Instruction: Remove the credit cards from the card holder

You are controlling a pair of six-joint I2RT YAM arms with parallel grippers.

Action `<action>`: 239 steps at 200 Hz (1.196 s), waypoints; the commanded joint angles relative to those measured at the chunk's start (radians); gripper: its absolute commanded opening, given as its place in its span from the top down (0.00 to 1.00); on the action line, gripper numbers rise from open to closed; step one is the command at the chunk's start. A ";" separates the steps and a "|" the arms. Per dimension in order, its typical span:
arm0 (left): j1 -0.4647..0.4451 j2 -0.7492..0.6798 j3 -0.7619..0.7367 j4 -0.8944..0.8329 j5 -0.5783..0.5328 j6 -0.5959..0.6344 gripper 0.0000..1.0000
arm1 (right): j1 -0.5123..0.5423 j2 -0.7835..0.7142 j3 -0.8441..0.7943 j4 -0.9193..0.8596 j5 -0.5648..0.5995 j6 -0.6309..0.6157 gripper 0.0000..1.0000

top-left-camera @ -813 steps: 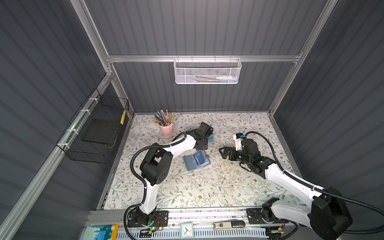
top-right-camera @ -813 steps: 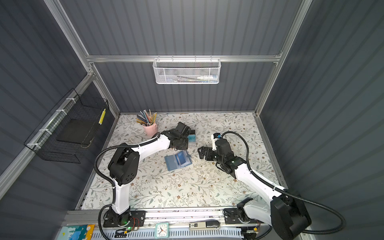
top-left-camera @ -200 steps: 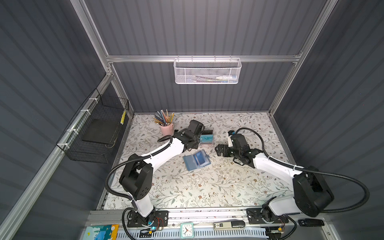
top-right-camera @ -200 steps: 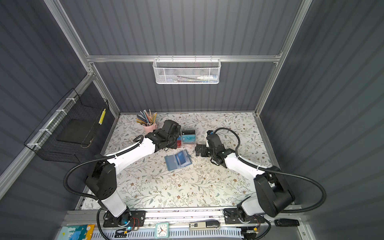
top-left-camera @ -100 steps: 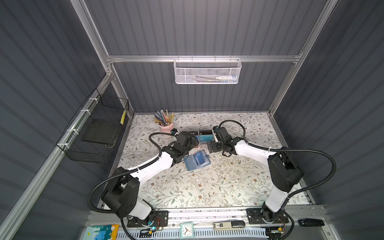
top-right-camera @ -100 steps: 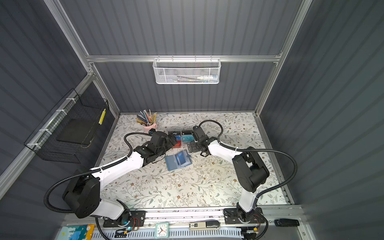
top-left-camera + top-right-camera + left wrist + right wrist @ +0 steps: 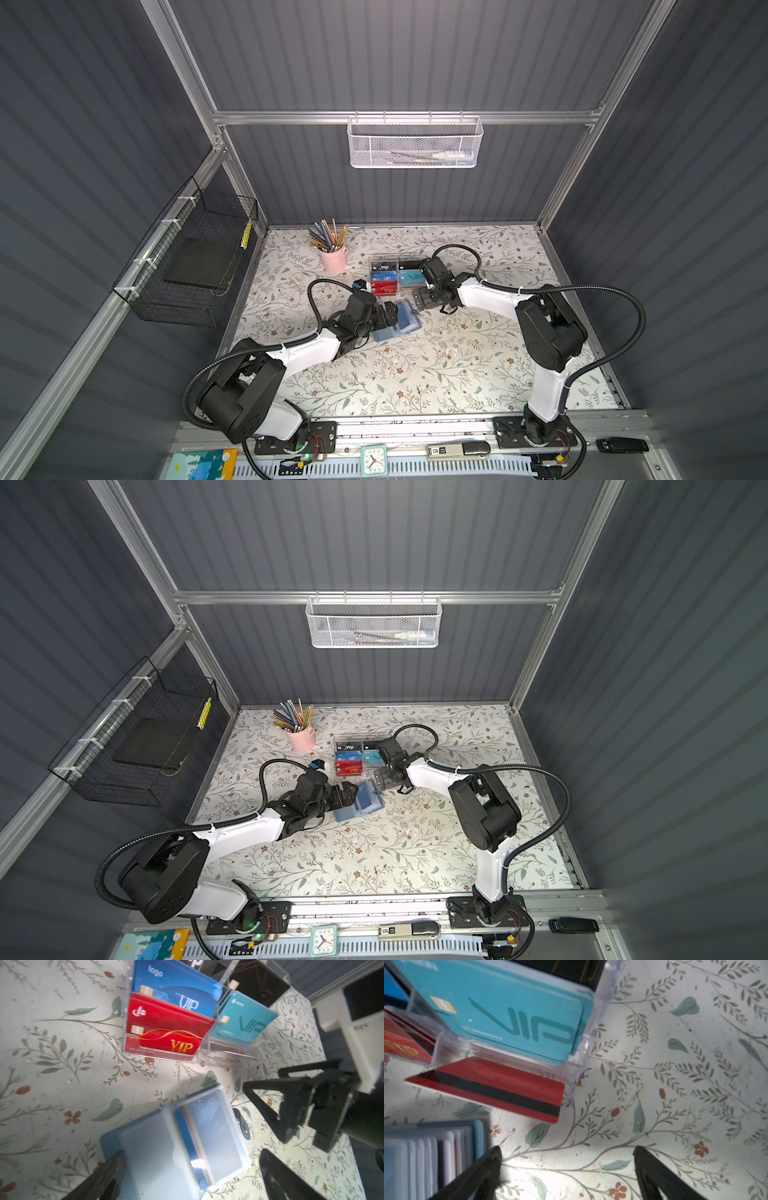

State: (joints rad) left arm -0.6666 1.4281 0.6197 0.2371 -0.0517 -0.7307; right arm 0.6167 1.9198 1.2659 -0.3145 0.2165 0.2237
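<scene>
**Top views.** The left gripper [image 7: 388,316] lies low at the 9 o'clock edge of the open holder [image 7: 401,323] near the table's middle. Its fingers are spread wide and grip nothing. The right gripper [image 7: 420,297], equally wide and empty, sits at the holder's 1 o'clock, just in front of the clear rack [image 7: 397,274] of cards at 12 o'clock. A floral sheet covers the table [image 7: 415,374]. A pink cup [image 7: 334,259] of pencils stands at the rack's 10 o'clock. Dark ribbed walls carry a white mesh basket [image 7: 413,143] at the rear and a black wire basket [image 7: 195,266] on the 9 o'clock side, and a small clock [image 7: 374,459] sits on the front rail. **Left wrist view.** The left gripper's [image 7: 192,1153] fingers straddle the holder [image 7: 145,1147], which lies open and flat. One tip meets the cover's corner, but contact cannot be judged. A blue card [image 7: 185,1132] with a tan stripe shows in a sleeve beside the fold. Glare whitens the other sleeves, so their contents are unreadable. **Right wrist view.** The right gripper's [image 7: 566,1148] fingers stand wide over bare table. One tip is just beside the holder's fanned sleeve edges, and touch is uncertain. A red card [image 7: 492,1086] with a black stripe sticks out at a tilt from the rack's lower front pocket. The frame cuts off most of the holder.
</scene>
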 commanded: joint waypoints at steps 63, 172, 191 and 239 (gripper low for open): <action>0.001 -0.142 -0.154 0.141 0.123 0.067 0.00 | -0.034 0.115 0.179 -0.053 0.000 -0.003 0.01; -0.024 -0.142 -0.171 0.157 0.152 0.113 0.00 | -0.051 0.094 0.184 -0.026 -0.033 0.002 0.01; -0.025 -0.164 -0.166 0.125 0.148 0.124 0.00 | -0.051 0.051 0.140 -0.003 -0.056 0.015 0.01; -0.025 -0.197 -0.176 0.107 0.145 0.116 0.00 | -0.035 -0.105 0.005 0.045 -0.101 0.063 0.01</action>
State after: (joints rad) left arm -0.6865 1.2488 0.4271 0.3603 0.0906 -0.6312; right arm 0.5697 1.8908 1.3167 -0.2962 0.1505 0.2543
